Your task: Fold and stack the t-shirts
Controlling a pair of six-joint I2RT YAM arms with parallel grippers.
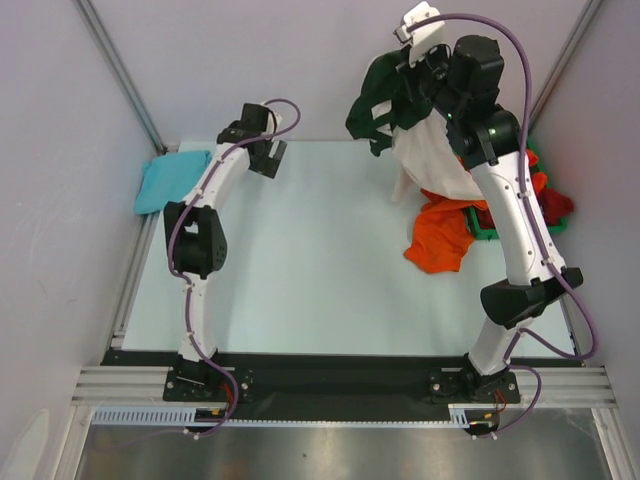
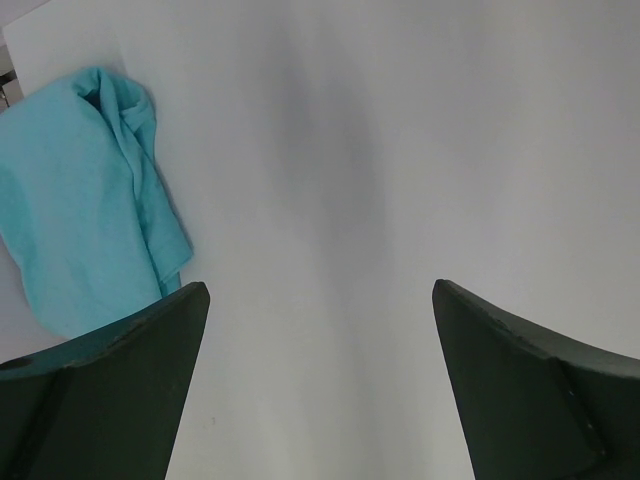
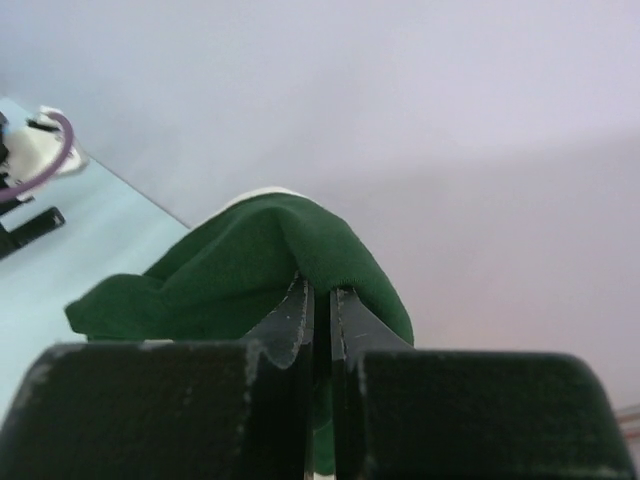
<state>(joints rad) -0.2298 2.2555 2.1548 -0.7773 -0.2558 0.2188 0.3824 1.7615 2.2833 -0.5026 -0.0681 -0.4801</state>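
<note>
My right gripper (image 1: 400, 72) is raised high at the back right, shut on the dark green sleeve of the cream t-shirt (image 1: 432, 160). The shirt hangs down from it, its lower part reaching the pile below. In the right wrist view the green cloth (image 3: 240, 275) drapes over the closed gripper (image 3: 322, 292). An orange t-shirt (image 1: 440, 238) spills from the bin onto the table, with a dark red one (image 1: 556, 206) behind it. A teal t-shirt (image 1: 170, 180) lies folded at the back left and shows as teal cloth (image 2: 80, 220) in the left wrist view. My left gripper (image 1: 268, 160) hovers open and empty over bare table (image 2: 320, 300).
A green plastic bin (image 1: 488, 232) stands at the right edge under the orange and red cloth. Pale walls enclose the table on three sides. Metal posts rise at both back corners.
</note>
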